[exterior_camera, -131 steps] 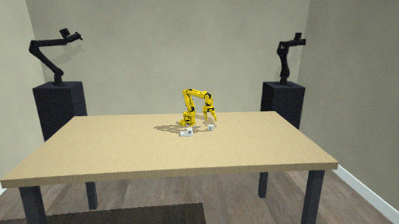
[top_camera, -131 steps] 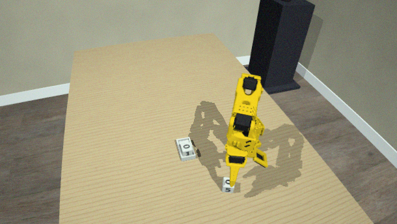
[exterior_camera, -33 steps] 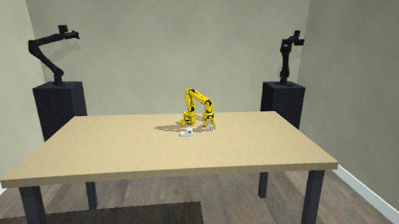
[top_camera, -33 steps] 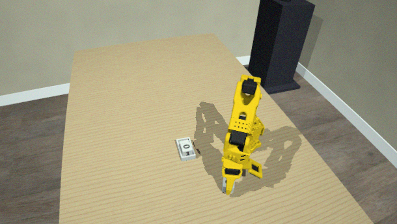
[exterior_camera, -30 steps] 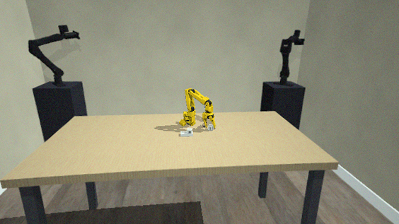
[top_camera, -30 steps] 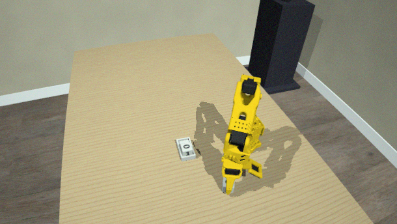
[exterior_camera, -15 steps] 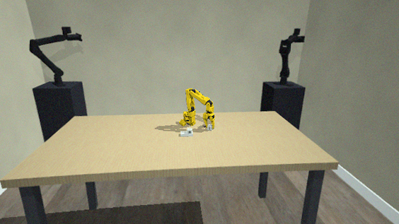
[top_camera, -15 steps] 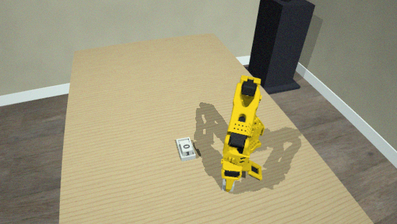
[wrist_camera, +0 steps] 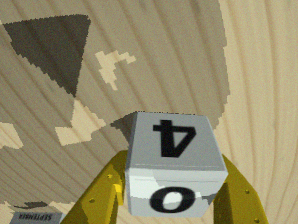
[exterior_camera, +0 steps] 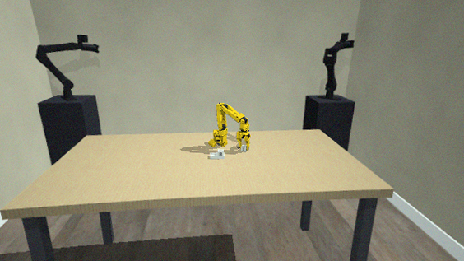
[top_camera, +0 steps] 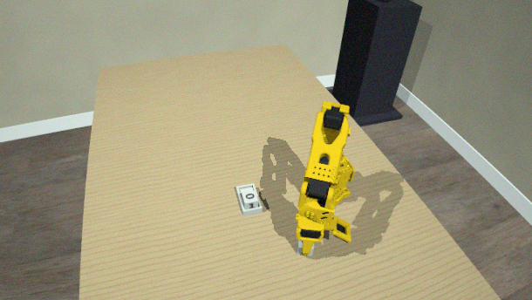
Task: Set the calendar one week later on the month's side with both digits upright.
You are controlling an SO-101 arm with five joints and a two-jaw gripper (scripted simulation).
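A loose white cube [top_camera: 301,249] [exterior_camera: 243,149] [wrist_camera: 175,167] is between my fingers, low at the table. In the wrist view its upper face shows a 4 and the face below shows a 0, both turned over. My gripper [top_camera: 306,252] [wrist_camera: 173,186] is shut on this cube, one finger at each side. The white calendar tray [top_camera: 253,213] [exterior_camera: 213,156] [wrist_camera: 35,218] lies flat, to the left of my gripper in the top view. A second cube [top_camera: 249,196] [exterior_camera: 221,152] is in the tray, with a 0 on top and a 1 on its side. The tray's month lettering reads SEPTEMBER in the wrist view.
The wooden table [top_camera: 174,131] [exterior_camera: 164,171] carries the arm, the tray and the cubes. The arm's shadow falls around the gripper and near the tray. Two black arms on dark pedestals [exterior_camera: 69,126] [exterior_camera: 329,112] stand beyond the table.
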